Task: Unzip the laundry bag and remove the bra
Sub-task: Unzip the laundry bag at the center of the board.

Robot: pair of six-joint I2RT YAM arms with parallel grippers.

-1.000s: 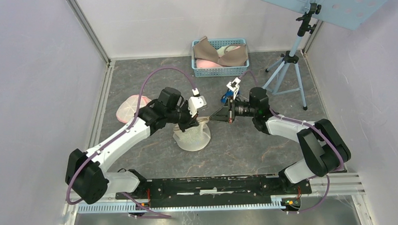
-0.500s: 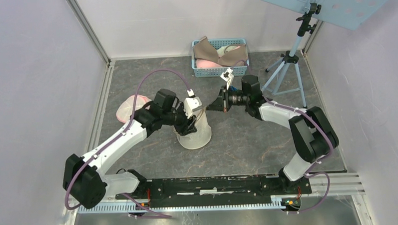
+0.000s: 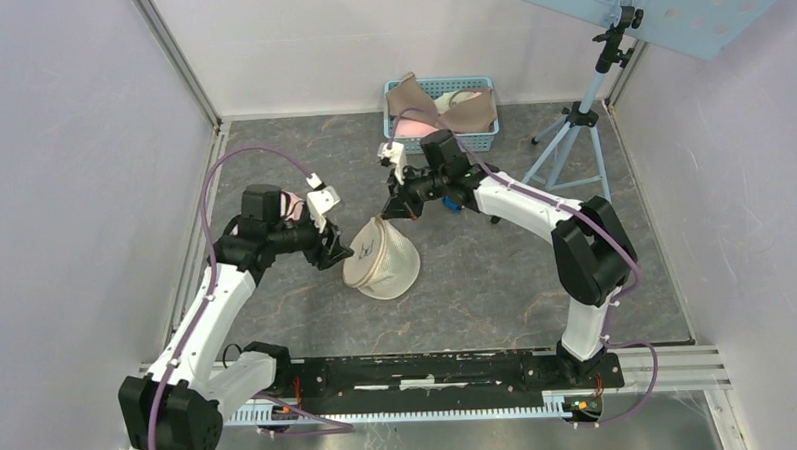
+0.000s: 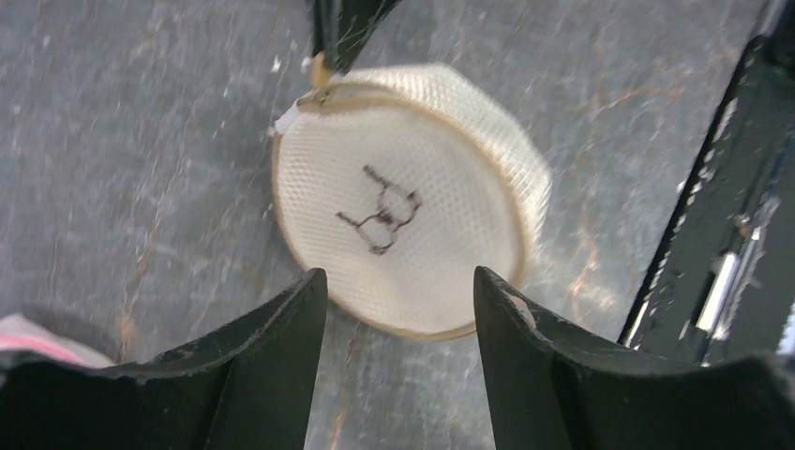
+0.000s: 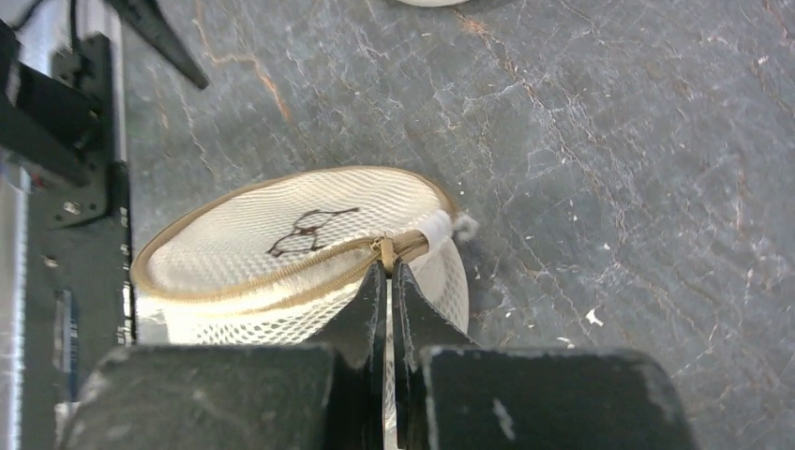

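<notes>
L end effector (image 4: 398, 279) backed off bag (image 4: 412, 187); R end effector (image 5: 386, 269) pinches zip pull (image 5: 382, 247).

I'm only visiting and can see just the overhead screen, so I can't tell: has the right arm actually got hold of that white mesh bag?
Observer: Yes. Its wrist camera shows the right gripper shut on the zipper pull at the tan rim of the laundry bag.
Visitor: Is the left arm holding the bag too?
Observer: No. In its own wrist view the left gripper is open, its fingers spread in front of the bag, not closed on it.
Visitor: Is anything printed on the bag?
Observer: Yes, a small dark bra drawing on the flat mesh face.
</notes>
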